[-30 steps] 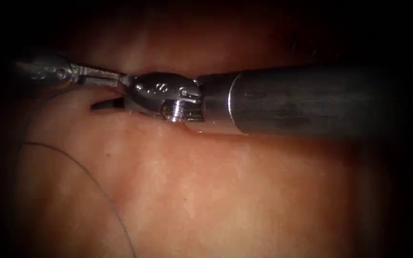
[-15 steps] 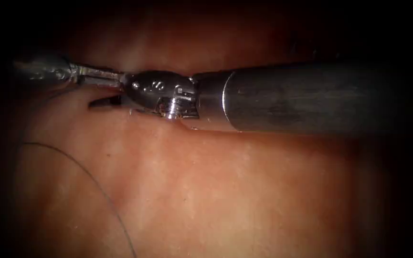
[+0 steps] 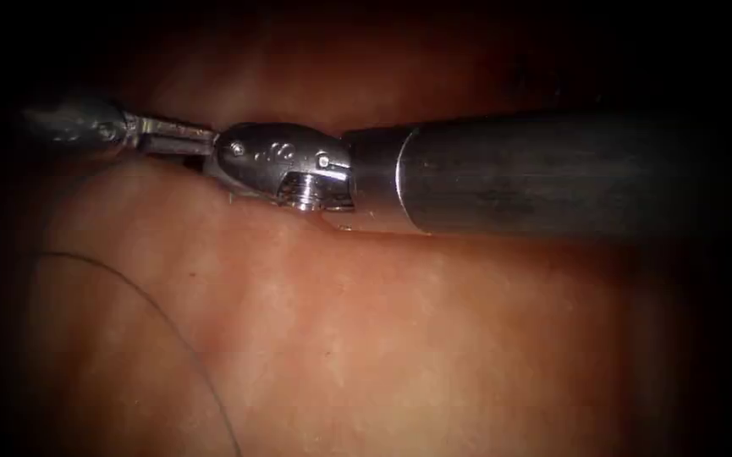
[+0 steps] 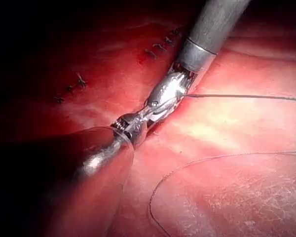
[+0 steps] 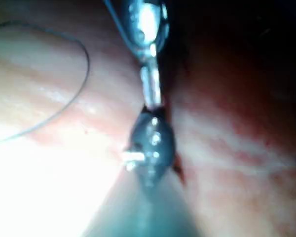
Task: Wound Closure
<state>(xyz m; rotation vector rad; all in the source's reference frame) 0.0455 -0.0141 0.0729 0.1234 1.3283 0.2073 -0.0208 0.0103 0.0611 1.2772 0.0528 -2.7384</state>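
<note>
Looping thread (image 3: 141,292) below touching tools' fingers (image 3: 175,135).

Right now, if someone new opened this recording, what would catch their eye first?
First, the right tool on its thick shaft, coming in from the right and meeting the left tool tip to tip low over the tissue. Next, the thread curving loosely across the tissue below the tools. In the left wrist view, a row of finished stitches lies beyond the right tool's shaft.
</note>
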